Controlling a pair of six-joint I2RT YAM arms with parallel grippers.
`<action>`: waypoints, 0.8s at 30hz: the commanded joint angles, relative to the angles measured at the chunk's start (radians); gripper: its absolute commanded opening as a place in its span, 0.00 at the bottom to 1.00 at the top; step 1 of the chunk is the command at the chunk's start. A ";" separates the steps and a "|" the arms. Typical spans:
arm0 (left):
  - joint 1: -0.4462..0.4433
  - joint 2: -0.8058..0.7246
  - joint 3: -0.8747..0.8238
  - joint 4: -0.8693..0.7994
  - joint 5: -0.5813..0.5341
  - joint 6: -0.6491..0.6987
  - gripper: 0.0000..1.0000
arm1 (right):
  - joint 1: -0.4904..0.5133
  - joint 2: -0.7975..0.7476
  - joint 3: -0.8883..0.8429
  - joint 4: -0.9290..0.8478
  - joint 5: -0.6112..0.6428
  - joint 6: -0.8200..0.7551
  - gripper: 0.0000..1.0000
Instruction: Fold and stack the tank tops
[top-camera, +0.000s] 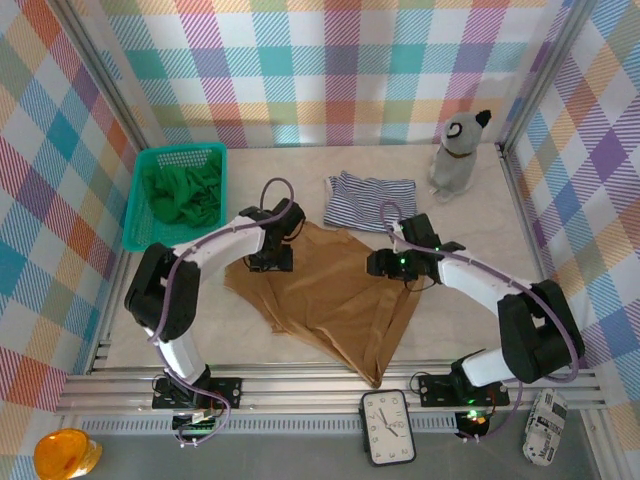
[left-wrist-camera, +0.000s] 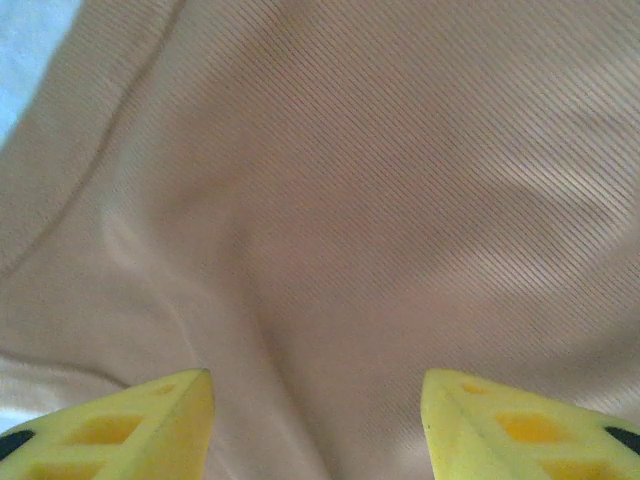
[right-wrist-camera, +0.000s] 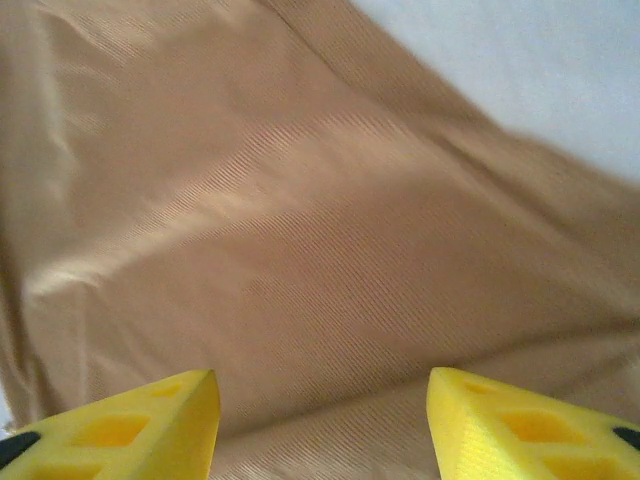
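Top view: the tan top (top-camera: 330, 300) is lying spread on the worktop (top-camera: 480, 230), with the striped top (top-camera: 370, 200) just behind it and the green top (top-camera: 185, 195) in the basket (top-camera: 180, 150). The left pincer (top-camera: 270, 262) and right pincer (top-camera: 385, 265) are poised over the tan top.
Left wrist: the fingers (left-wrist-camera: 150, 430) are standing wide, holding nothing.
Right wrist: the fingers (right-wrist-camera: 520, 430) are likewise standing wide and empty.

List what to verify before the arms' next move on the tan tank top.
1. The left gripper open, nothing held: ok.
2. The right gripper open, nothing held: ok.
3. Both grippers over the tan tank top: ok.
4. That top lying flat: not ok, creased.
5. The striped tank top clear of it: cannot tell, their edges come close.
6. The green tank top taken out: not ok, lies in the teal mesh basket.
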 joint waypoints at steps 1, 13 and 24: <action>0.014 0.039 0.019 0.019 0.005 0.057 0.56 | -0.007 0.024 -0.025 -0.021 0.028 0.051 0.57; -0.032 -0.115 -0.278 0.030 0.143 -0.079 0.56 | -0.072 0.261 0.140 -0.058 0.038 -0.103 0.54; -0.157 -0.283 -0.375 0.027 0.225 -0.278 0.56 | -0.083 0.335 0.326 -0.052 -0.095 -0.340 0.53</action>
